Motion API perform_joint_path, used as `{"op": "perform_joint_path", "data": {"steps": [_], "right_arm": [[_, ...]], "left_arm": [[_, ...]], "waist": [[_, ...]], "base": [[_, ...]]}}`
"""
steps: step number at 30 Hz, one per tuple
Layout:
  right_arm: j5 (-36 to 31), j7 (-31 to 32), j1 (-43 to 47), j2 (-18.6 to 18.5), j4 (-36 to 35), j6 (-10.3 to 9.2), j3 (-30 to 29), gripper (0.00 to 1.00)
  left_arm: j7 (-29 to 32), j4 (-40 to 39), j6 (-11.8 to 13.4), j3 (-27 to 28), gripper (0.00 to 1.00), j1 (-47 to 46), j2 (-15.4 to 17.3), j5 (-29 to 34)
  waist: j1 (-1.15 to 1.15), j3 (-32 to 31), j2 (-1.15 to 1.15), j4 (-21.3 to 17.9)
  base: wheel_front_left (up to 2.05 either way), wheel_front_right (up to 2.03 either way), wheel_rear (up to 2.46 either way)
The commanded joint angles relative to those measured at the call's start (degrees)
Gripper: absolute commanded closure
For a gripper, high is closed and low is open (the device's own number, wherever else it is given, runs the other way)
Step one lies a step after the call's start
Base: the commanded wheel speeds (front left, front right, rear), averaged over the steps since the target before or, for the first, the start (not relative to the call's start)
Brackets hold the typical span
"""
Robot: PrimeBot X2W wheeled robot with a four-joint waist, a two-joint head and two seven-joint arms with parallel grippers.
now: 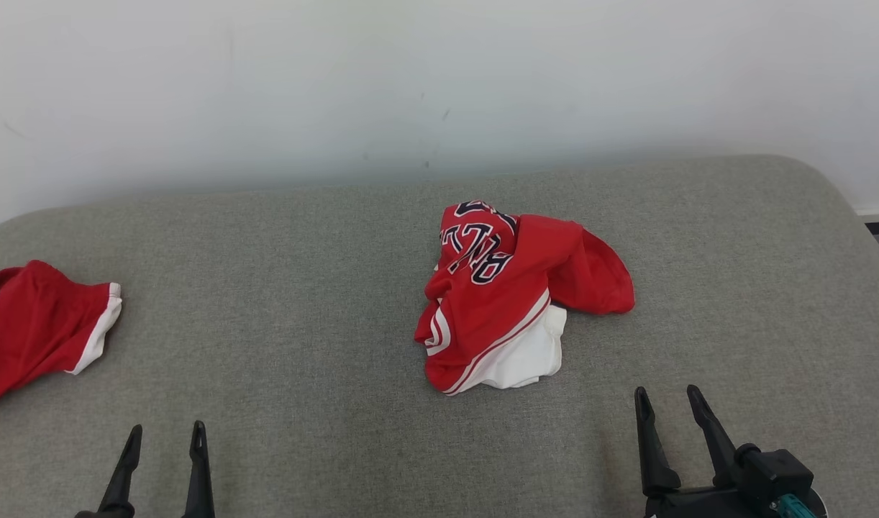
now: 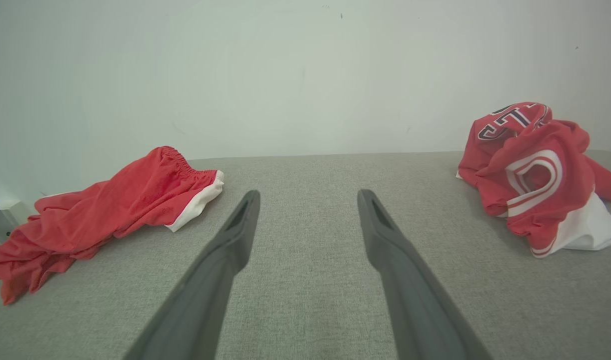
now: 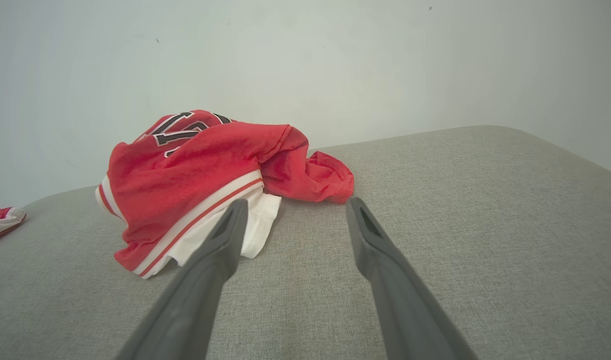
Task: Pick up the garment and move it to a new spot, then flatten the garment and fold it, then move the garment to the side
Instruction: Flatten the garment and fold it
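The jaws of the left gripper [image 1: 167, 426] stood spread wide over bare grey cloth, holding nothing. Those of the right gripper [image 1: 665, 391] were spread too and empty, just short of the garment [image 1: 515, 302]. That red jersey with white trim lay crumpled near the middle of the grey padded surface [image 1: 303, 288], well apart from the red shorts [image 1: 37, 324] at its left edge, with a white wall [image 1: 411, 72] behind.
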Motion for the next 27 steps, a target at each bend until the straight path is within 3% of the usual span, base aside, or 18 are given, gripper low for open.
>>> {"op": "perform_joint_path", "data": {"steps": [1,16,27], "right_arm": [[-0.3,-0.1,0.4,0.1,0.1,-0.12,0.2,0.00],[0.0,-0.1,-0.5,0.1,0.4,-0.12,0.5,0.00],[0.6,-0.1,-1.6,0.1,0.8,-0.12,0.9,0.00]], "left_arm": [[-0.2,0.1,0.0,0.2,0.00,0.5,-0.1,0.2],[-0.2,1.4,0.0,0.5,0.00,-0.9,-0.6,0.1],[-0.2,6.1,-1.3,-6.5,0.00,-9.9,0.1,0.2]], "waist": [[0.00,0.0,0.00,0.0],[0.00,0.1,0.00,-2.0],[0.00,3.2,0.00,-6.4]], "base": [[0.00,0.00,0.00],[0.00,0.00,0.00],[0.00,0.00,0.00]]}}
